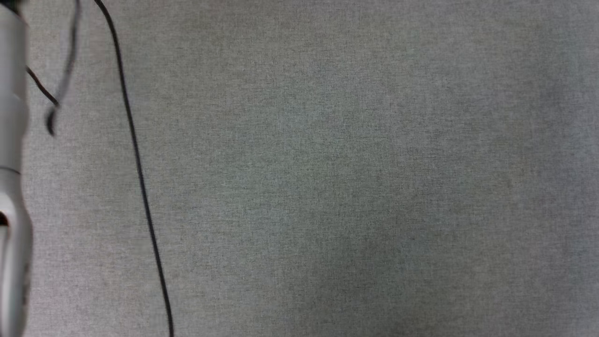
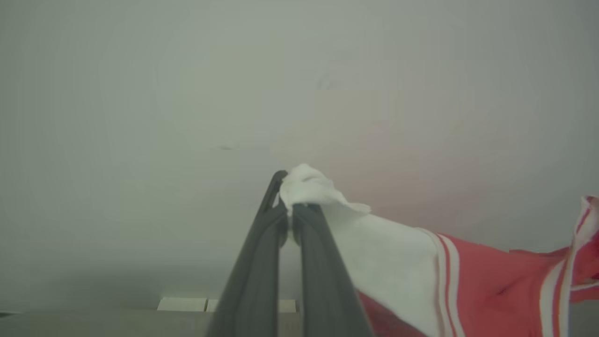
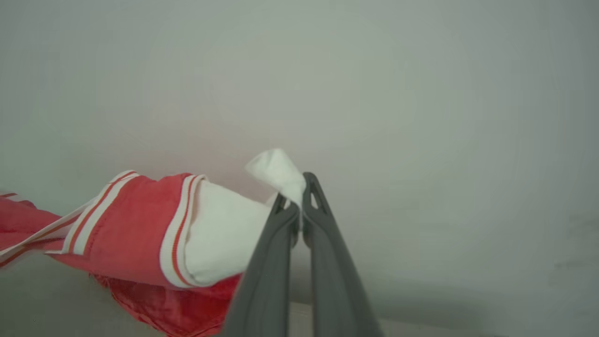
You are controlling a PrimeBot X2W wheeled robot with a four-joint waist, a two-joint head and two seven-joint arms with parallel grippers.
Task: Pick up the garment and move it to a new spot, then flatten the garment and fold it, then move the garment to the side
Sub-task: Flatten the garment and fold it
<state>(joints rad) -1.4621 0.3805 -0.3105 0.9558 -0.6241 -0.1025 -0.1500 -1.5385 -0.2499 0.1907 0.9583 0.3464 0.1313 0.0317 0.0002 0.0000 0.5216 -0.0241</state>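
The garment [image 2: 472,276] is a red jersey with white sleeves and red-and-white striped trim. In the left wrist view my left gripper [image 2: 289,213] is shut on a bunched white sleeve end, and the cloth trails off to the right. My right gripper [image 3: 295,206] is likewise shut on the other white sleeve end, with the garment [image 3: 140,234] stretching away to the left. The jersey hangs in the air between the two grippers, in front of a pale grey wall.
The head view looks down on grey fabric-covered surface [image 1: 327,187]. A thin black cable [image 1: 138,173] runs down its left side, beside a pale forearm [image 1: 11,187] at the left edge. A pale ledge [image 2: 182,304] shows low in the left wrist view.
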